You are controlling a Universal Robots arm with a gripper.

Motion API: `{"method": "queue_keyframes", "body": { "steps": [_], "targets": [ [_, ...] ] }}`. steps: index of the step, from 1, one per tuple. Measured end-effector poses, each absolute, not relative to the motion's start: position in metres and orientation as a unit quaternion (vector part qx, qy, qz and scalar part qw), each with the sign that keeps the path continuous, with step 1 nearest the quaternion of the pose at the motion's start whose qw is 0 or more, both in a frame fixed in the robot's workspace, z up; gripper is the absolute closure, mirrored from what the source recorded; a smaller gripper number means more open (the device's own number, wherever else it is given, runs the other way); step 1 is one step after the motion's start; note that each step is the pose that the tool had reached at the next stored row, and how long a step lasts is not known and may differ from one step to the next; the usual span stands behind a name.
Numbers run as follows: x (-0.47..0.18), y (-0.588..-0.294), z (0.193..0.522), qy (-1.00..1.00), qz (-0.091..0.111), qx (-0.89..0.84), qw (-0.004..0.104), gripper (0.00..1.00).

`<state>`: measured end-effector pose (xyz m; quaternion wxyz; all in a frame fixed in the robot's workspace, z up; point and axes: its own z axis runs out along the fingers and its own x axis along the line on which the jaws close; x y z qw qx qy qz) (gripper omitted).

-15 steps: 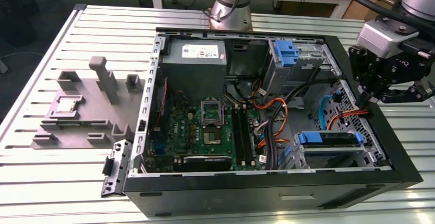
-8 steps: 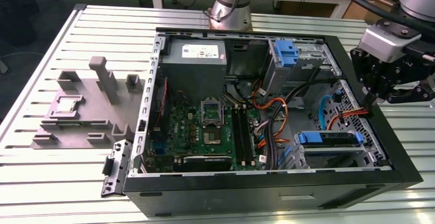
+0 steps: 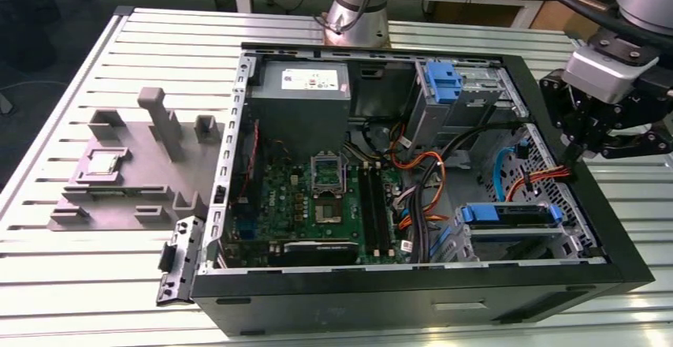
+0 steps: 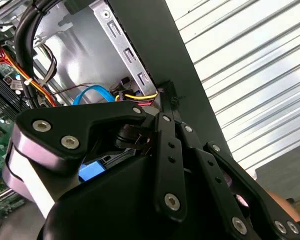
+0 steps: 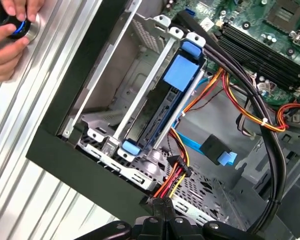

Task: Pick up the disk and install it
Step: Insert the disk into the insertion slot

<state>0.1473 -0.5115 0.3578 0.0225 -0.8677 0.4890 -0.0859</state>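
My gripper (image 3: 574,151) hangs over the open computer case's wall (image 3: 589,205) on the exterior view's right, fingers shut on the end of the red, orange and yellow wires; its tips (image 5: 163,202) meet above the case rim. Just inside that wall a blue carrier bracket (image 3: 509,214) lies in the lower drive bay (image 5: 140,107), its blue handle (image 5: 182,72) over a dark body. A second blue bracket (image 3: 447,85) stands on edge against grey metal in the far bay. No labelled face shows, so I cannot tell which carrier holds the disk.
A grey power supply box (image 3: 304,83) with a white sticker sits at the back. The motherboard (image 3: 315,197), black cable bundles (image 5: 250,107) and orange-yellow wires (image 3: 426,181) cross the case. A grey fixture (image 3: 137,166) lies to the exterior view's left. A person's hand (image 5: 10,30) touches a round button.
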Motion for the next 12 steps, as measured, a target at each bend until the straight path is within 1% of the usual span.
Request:
{"method": "queue_keyframes", "body": {
  "steps": [7, 12],
  "targets": [
    [0.1437, -0.5115, 0.3574, 0.487, -0.102, -0.867, 0.024, 0.90],
    [0.1395, -0.5115, 0.3566, 0.483, -0.104, -0.869, 0.025, 0.90]
  ]
}}
